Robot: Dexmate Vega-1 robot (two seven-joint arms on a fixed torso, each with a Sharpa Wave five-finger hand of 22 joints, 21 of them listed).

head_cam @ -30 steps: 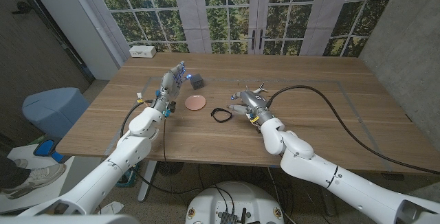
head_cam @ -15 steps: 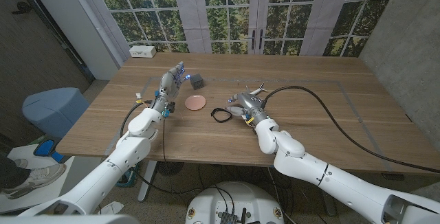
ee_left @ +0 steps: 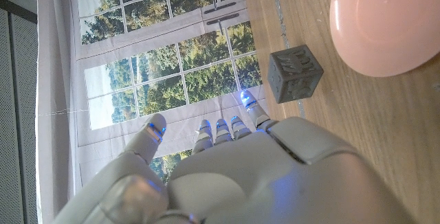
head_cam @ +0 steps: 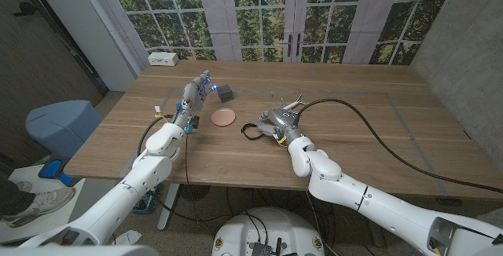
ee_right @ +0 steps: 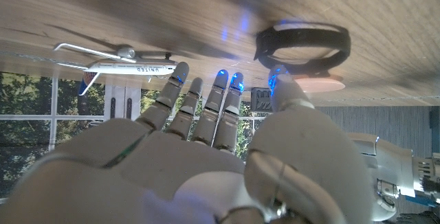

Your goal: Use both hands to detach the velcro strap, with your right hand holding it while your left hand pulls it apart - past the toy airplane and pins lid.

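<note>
The black velcro strap [head_cam: 251,131] lies as a closed loop on the wooden table [head_cam: 354,142], just right of the pink pins lid [head_cam: 225,117]. My right hand [head_cam: 277,121] hovers right beside the strap with fingers spread and nothing in it. In the right wrist view its fingertips [ee_right: 221,81] reach close to the strap [ee_right: 302,45]; whether they touch it is unclear. The white toy airplane [head_cam: 292,101] stands just behind that hand and appears as a small airplane [ee_right: 120,66] in the wrist view. My left hand [head_cam: 196,91] is raised left of the lid, fingers apart and empty.
A grey cube [head_cam: 225,93] sits behind the lid, close to my left hand's fingertips [ee_left: 244,100]. A white box [head_cam: 164,58] rests at the far left corner. A thick black cable [head_cam: 377,130] curves across the table's right half from the right wrist.
My right hand has lowered a little beside the strap. The left hand and the objects have stayed put.
</note>
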